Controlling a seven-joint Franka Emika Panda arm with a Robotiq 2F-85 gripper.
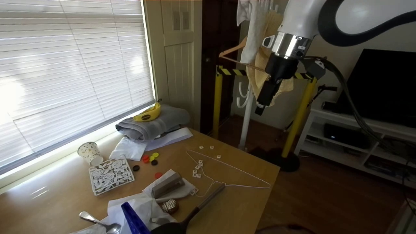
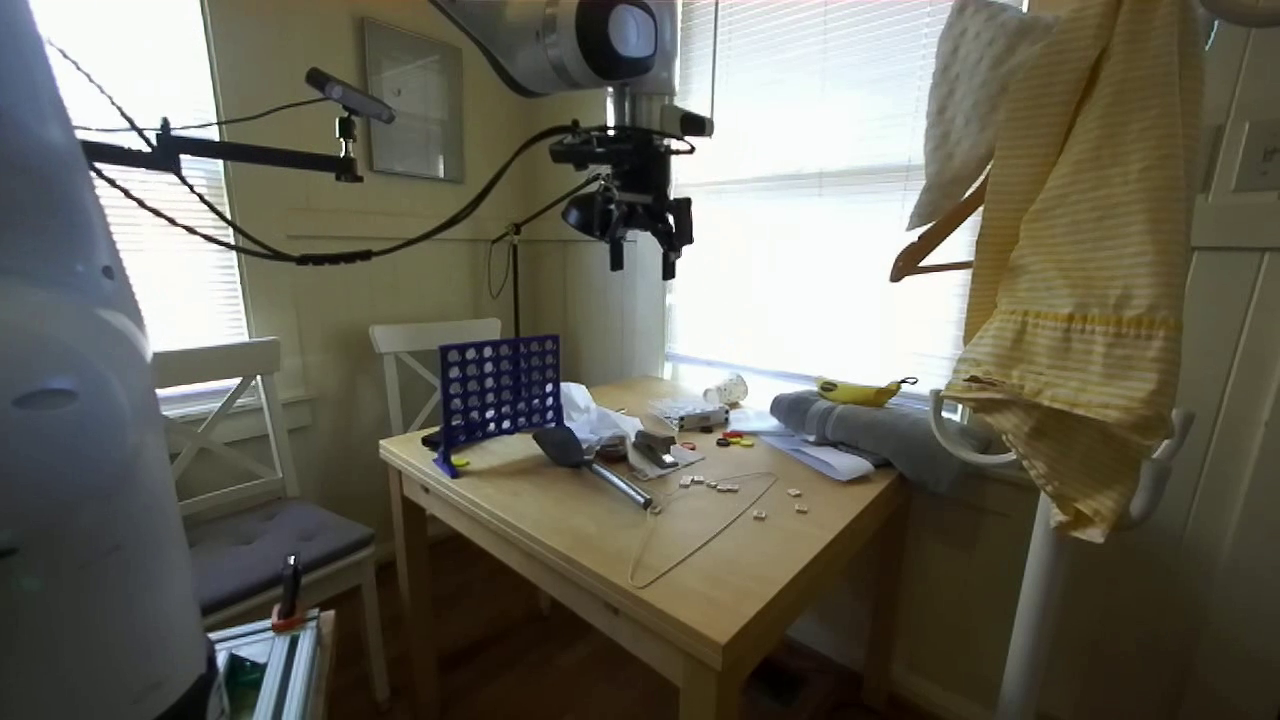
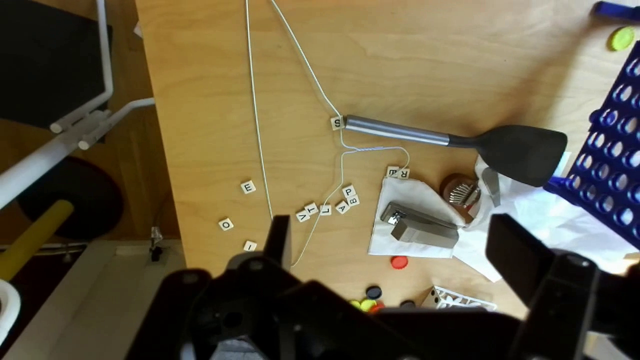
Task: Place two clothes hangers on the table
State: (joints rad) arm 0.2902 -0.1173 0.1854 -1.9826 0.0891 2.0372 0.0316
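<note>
One thin white wire hanger (image 1: 247,186) lies flat on the wooden table (image 1: 240,208), near its edge. It also shows in an exterior view (image 2: 705,543) and in the wrist view (image 3: 257,120). Its hook lies by the spatula handle and several letter tiles. In the wrist view its far end runs out of the frame at the top. A second wire hanger is hidden or out of view. My gripper (image 2: 643,262) is open and empty, well above the table. In the wrist view (image 3: 392,237) nothing is between its fingers; one finger covers part of the hanger's corner.
On the table lie a black spatula (image 3: 525,150), a stapler (image 3: 425,227), a blue grid frame (image 2: 500,390), a cup (image 1: 89,152) and a grey towel (image 1: 172,117). Beside it stands a white rack (image 2: 1035,600) with a yellow garment (image 2: 1090,250) and wooden hanger (image 2: 935,240).
</note>
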